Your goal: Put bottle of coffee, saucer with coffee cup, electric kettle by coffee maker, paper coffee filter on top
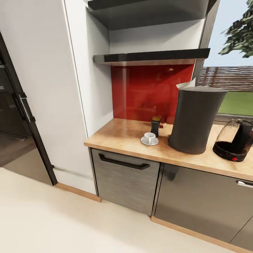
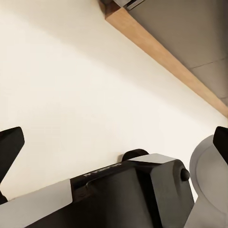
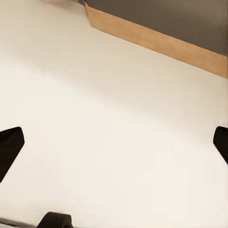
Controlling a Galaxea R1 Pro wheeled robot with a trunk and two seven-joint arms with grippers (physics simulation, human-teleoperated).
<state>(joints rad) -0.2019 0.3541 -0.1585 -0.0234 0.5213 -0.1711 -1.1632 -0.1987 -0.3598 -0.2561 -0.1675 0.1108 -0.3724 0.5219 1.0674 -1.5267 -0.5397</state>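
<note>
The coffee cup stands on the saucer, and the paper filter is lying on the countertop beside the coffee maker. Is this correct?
Not quite. The coffee cup does stand on the saucer, but in the head view the paper filter sits on top of the coffee maker, not on the countertop.

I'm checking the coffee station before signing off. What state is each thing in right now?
Coffee maker: upright on the countertop.
Filter: on the coffee maker's top.
Cup: upright on the saucer.
Bottle: upright behind the saucer.
Kettle: upright right of the coffee maker.
Drawer: closed.
Left gripper: open, empty.
Right gripper: open, empty.
</note>
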